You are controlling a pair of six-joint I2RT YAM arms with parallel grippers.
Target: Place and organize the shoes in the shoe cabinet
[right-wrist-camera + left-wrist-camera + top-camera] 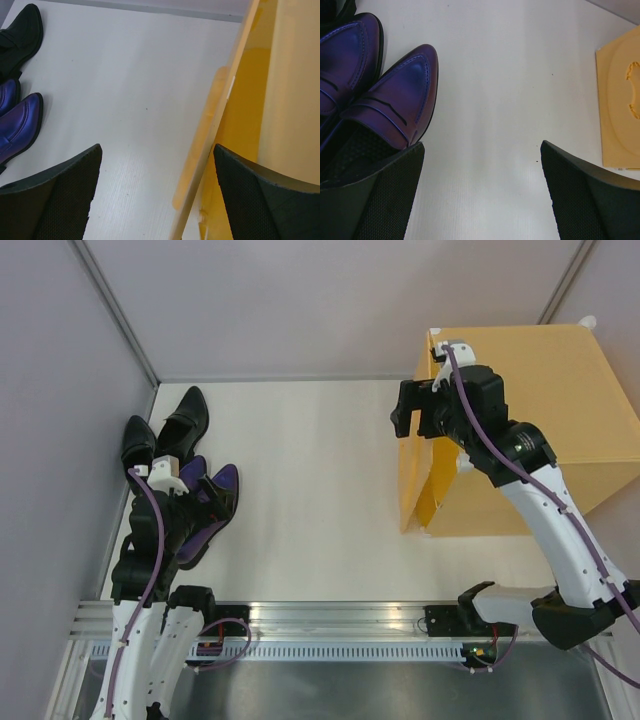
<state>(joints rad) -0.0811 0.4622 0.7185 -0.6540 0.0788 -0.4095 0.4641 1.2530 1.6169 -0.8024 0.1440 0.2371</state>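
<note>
The shoe cabinet (530, 430) is a yellow-orange box at the right, its door (418, 485) swung partly open. My right gripper (418, 412) is open at the door's top edge. In the right wrist view the door's edge (220, 125) stands between the fingers, nearer the right one. Two black shoes (178, 420) lie at the far left and two purple shoes (222, 485) lie just in front of them. My left gripper (212, 498) hovers open and empty over the purple pair. In its wrist view the nearer purple shoe (395, 105) lies by the left finger (385, 200).
A grey wall (60, 440) runs along the left, close to the shoes. The aluminium rail (330, 625) with the arm bases lines the near edge. White tabletop (310, 470) lies between the shoes and the cabinet.
</note>
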